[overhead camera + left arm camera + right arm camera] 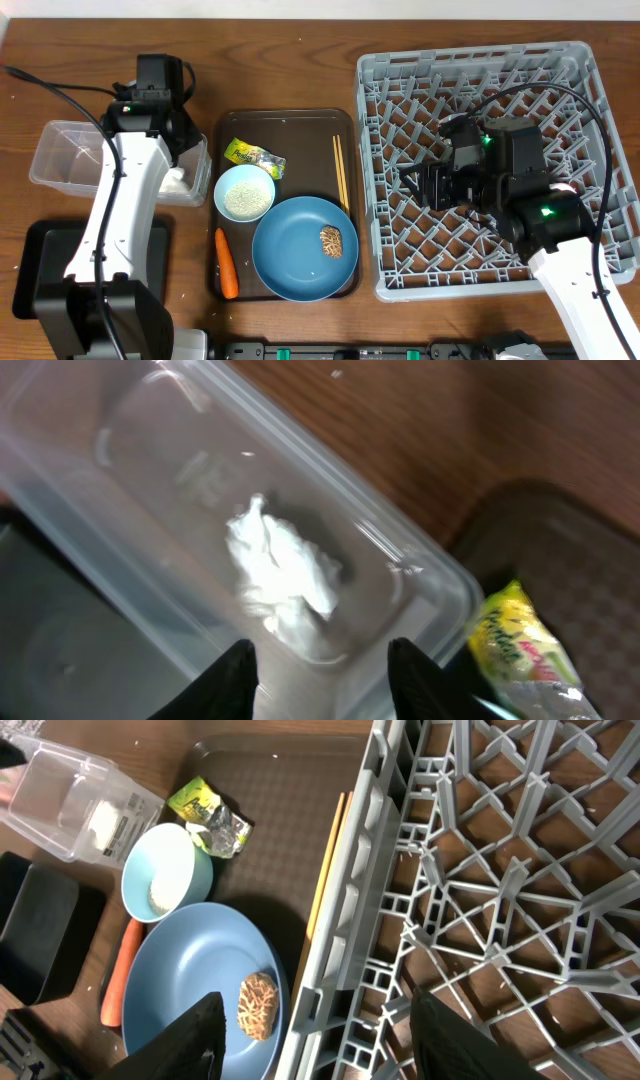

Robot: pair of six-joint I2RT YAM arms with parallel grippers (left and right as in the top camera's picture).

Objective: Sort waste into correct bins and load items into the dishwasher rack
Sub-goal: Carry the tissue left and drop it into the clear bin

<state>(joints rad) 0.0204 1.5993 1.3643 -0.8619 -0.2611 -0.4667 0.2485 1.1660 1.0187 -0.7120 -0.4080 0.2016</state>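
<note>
Sorting barely begun: only the tissue is binned.
White tissue (285, 575) lies in the clear tub (130, 450) beneath the left fingers (235, 680), parted and empty. The right fingers (190, 1045) are open over the unloaded rack (470, 55). Wrapper (253, 153), carrot (226, 263), plate (290, 260), bowl (220, 185) and chopsticks (340, 172) remain on the brown tray (300, 125).

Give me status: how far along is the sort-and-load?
Done: the white tissue lies in the clear tub. In hand: nothing. The left hand is open above the tub, and the right hand is open over the grey rack, which shows no dishes where visible. Left: the wrapper, carrot, chopsticks, rice bowl and blue plate with the brown lump all sit on the brown tray.
</note>
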